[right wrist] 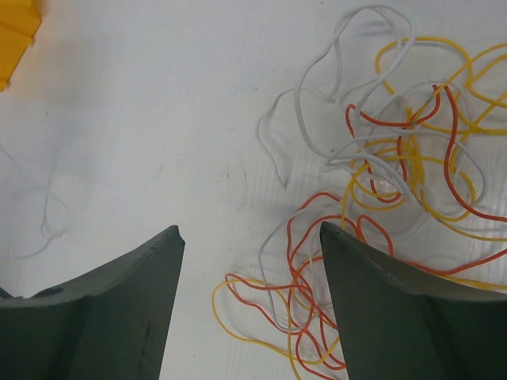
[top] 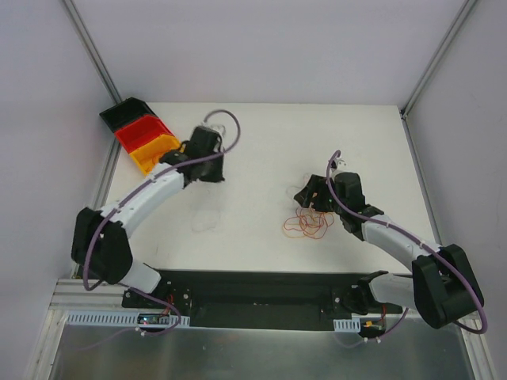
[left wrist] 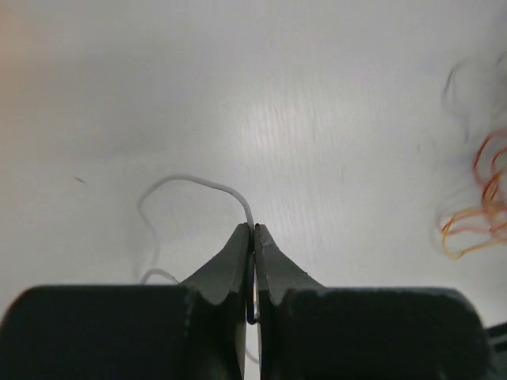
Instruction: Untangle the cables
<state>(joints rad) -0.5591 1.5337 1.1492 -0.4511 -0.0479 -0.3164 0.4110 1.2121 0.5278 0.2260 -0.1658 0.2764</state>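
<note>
Jaws of the left gripper [left wrist: 253, 231] are pressed together on a white cable [left wrist: 198, 182], pinched at the very tips. Its free length loops over the table [left wrist: 317, 95] to the left. Jaws of the right gripper [right wrist: 252, 229] stand wide apart and hold nothing, poised just over the tangle [right wrist: 396, 166] of orange, red, yellow and white cables. This tangle lies right of table centre, well apart from the left gripper.

Hazards, as judged:
- Tip-only hold on so thin a strand; any sideways pull is likely to slip it free.
- Whether the white cable's far end is caught in the tangle cannot be told. If it is, hauling would drag the heap and tighten its crossings.
- Closing the right gripper where it is would probably catch nothing, as it is above the strands.
</note>
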